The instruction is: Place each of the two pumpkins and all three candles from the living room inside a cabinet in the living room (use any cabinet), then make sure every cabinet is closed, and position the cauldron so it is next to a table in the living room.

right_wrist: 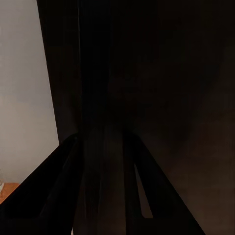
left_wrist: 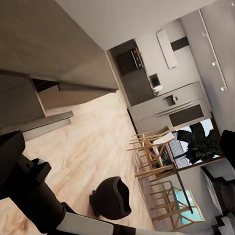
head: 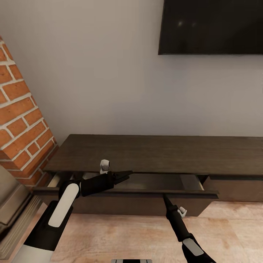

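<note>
The long dark-brown cabinet (head: pixel 153 153) stands against the wall, with its left drawer (head: pixel 128 193) pulled partly out and pale lining showing at both ends. My left gripper (head: pixel 126 175) hovers over the drawer's opening, pointing right, open and empty. My right gripper (head: pixel 164 197) is at the top edge of the drawer front. In the right wrist view its dark fingers (right_wrist: pixel 63 191) straddle the dark panel (right_wrist: pixel 161 98). The inside of the drawer is partly visible. The pumpkins and candles are out of view; the cauldron and table show in the left wrist view.
A brick fireplace (head: pixel 22 120) rises close on the left. A black TV (head: pixel 212 25) hangs on the wall above the cabinet. Light wood floor (head: pixel 120 233) lies before the drawer. The left wrist view looks across the floor (left_wrist: pixel 93 147) to wooden chairs (left_wrist: pixel 156 161) and a distant kitchen.
</note>
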You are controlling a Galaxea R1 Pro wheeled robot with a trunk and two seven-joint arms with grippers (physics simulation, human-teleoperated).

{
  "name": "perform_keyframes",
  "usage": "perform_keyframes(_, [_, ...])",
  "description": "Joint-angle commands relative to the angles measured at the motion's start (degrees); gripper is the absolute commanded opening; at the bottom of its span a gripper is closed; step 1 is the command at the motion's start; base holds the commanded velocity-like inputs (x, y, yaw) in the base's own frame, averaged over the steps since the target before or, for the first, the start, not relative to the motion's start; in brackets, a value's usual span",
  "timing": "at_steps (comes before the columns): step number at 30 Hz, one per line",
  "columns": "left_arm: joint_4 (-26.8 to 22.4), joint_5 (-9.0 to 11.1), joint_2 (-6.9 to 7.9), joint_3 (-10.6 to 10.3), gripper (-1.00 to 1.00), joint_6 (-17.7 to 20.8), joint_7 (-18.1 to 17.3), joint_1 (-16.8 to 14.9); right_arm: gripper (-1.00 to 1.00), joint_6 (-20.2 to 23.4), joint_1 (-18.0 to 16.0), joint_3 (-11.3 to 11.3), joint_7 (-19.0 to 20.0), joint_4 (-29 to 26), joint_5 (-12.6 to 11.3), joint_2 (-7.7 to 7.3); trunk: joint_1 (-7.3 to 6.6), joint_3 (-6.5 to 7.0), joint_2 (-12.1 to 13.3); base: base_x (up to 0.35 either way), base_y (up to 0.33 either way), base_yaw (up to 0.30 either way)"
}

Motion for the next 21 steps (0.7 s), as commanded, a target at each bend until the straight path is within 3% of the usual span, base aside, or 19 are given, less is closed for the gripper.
perform_keyframes(1, [0.01, -0.18, 0.03, -0.02, 1.00, 0.11, -0.29, -0.03, -1.00, 0.39, -0.07, -0.50, 5.31, -0.20, -0.57, 0.02, -0.03, -0.03, -0.02, -0.025, 0.000, 0.000])
perform_keyframes(10, [0.01, -0.19, 0.03, -0.02, 1.00, 0.11, -0.30, -0.03, -1.00, 0.38, -0.07, -0.50, 5.29, -0.18, -0.62, 0.02, -0.03, -0.03, -0.02, -0.015, 0.000, 0.000])
perform_keyframes(21, [0.01, -0.18, 0.03, -0.02, 1.00, 0.11, -0.31, -0.03, -1.00, 0.39, -0.07, -0.50, 5.28, -0.20, -0.63, 0.02, -0.03, -0.03, -0.02, -0.169, 0.000, 0.000])
